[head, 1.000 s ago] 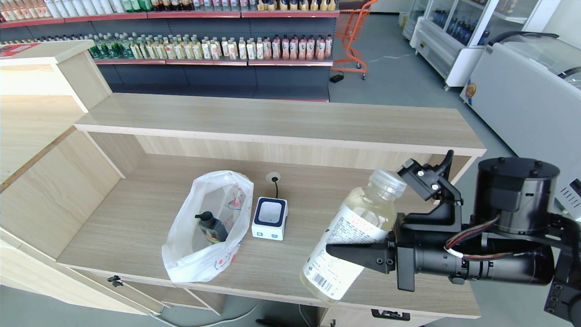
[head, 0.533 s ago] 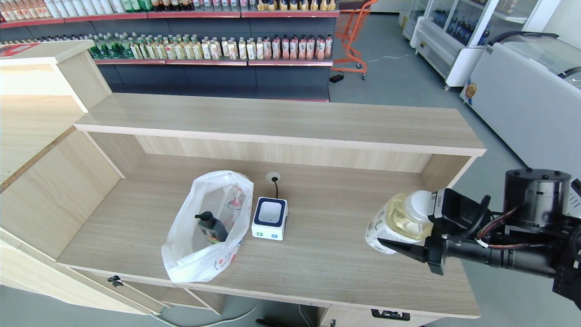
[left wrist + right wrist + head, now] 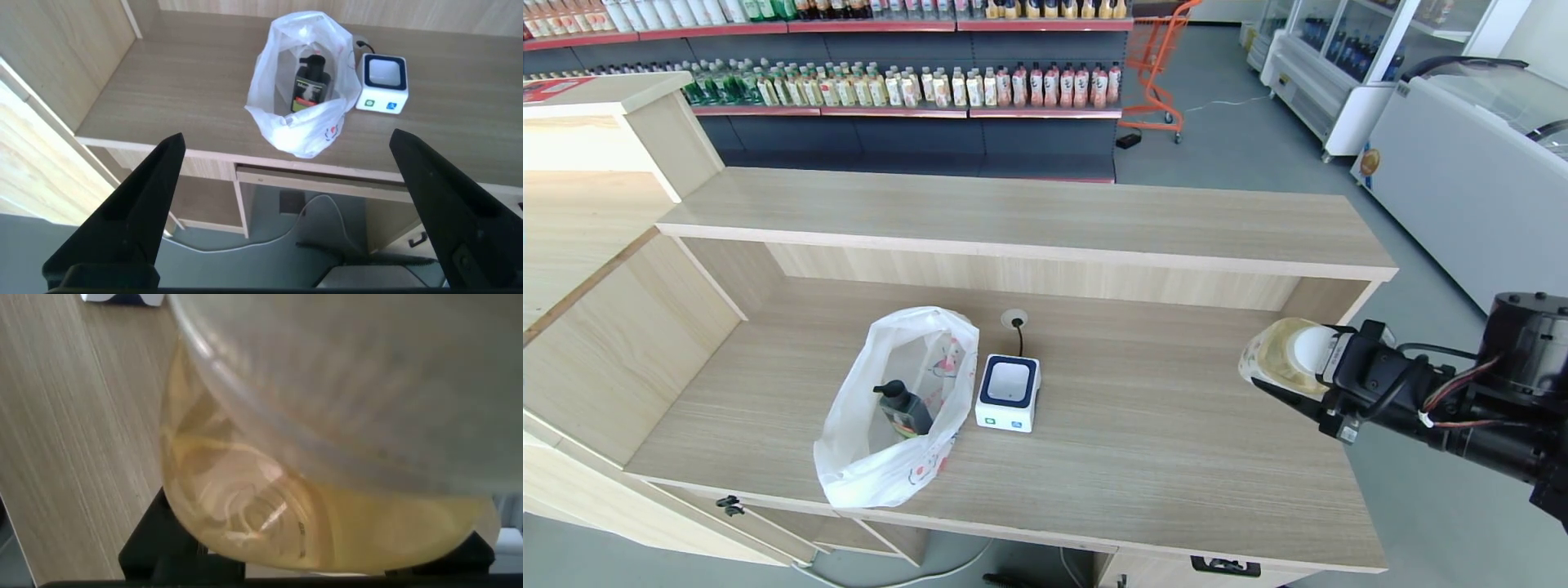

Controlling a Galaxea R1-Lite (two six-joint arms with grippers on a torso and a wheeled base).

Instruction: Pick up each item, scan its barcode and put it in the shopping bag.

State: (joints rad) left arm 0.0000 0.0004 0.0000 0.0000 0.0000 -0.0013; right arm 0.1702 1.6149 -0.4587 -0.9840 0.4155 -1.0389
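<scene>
1 item done: dark pump bottle (image 3: 905, 408) sits in the white plastic shopping bag (image 3: 862, 465) beside the white dark-topped scanner box (image 3: 1009, 392); r gripper (image 3: 1294, 374) clamps a clear bottle of yellowish liquid (image 3: 1276, 353) over the right end of the wooden counter (image 3: 1143, 445), prob. not yet scanned; l gripper (image 3: 282, 220) hangs wide open, empty.

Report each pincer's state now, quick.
Left pincer: open, holding nothing.
Right pincer: shut on the bottle.
</scene>
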